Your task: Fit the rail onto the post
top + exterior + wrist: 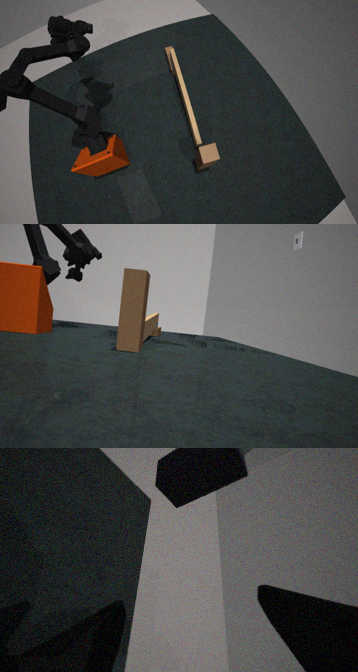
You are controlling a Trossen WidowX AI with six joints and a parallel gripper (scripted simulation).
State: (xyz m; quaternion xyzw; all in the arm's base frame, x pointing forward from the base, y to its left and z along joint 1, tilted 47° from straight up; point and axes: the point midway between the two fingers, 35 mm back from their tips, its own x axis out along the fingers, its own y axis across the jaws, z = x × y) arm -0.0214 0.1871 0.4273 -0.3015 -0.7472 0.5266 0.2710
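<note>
The long pale rail (186,100) (151,323) stands on edge. Its far end is at the low footboard block (168,50) (159,331); a dark bracket shows there, but its fit is too small to tell. Its near end is right in front of the short post (209,153) (132,309). The post hides that end in the exterior view. The pegs and holes are hidden, so contact cannot be told. My gripper (191,599) is open and empty, its dark fingers wide apart. It is raised well away from the rail, on the arm's side; no rail or post shows in the wrist view.
The black arm (51,53) (35,244) rises from an orange base mount (99,165) (20,298), to the left of the post and rail in the top and exterior views. The dark green table mat (255,128) (199,394) lies under them. A wall plate (298,241) is far behind.
</note>
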